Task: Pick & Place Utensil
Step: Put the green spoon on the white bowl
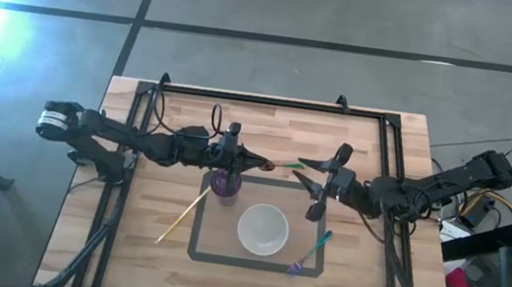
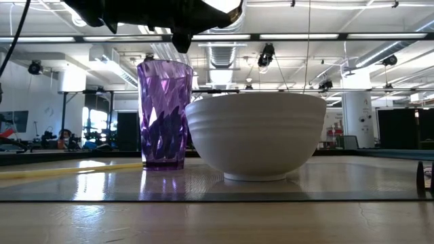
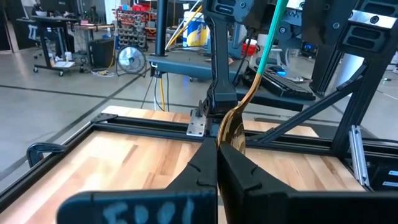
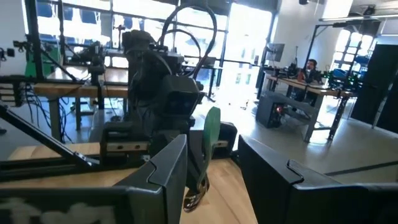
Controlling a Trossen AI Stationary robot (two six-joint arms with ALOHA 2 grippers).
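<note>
My left gripper [image 1: 234,158] hovers over the purple cup [image 1: 225,185], which stands on the table, and is shut on a gold spoon with a green handle [image 1: 278,164]. The handle points toward the table's right side. My right gripper [image 1: 304,190] is open just beyond the handle's free end, which shows in front of its fingers in the right wrist view [image 4: 212,126]. I see no touch there. The cup [image 2: 165,115] stands beside the white bowl [image 2: 256,135]. My left gripper pinches the spoon's gold bowl end [image 3: 229,138] between its two shut fingers. The fingers lie roughly level, coming from the table's left, along the spoon. The green handle [image 3: 268,43] sticks out past the fingertips, and the spoon is clear of the table and cup.
The white bowl [image 1: 263,229] sits inside a dark tape rectangle [image 1: 194,252]. A yellow-handled utensil [image 1: 182,218] lies left of the bowl, and a teal-handled one with a purple end [image 1: 309,255] lies to its right. A black frame [image 1: 271,101] rims the table's far side.
</note>
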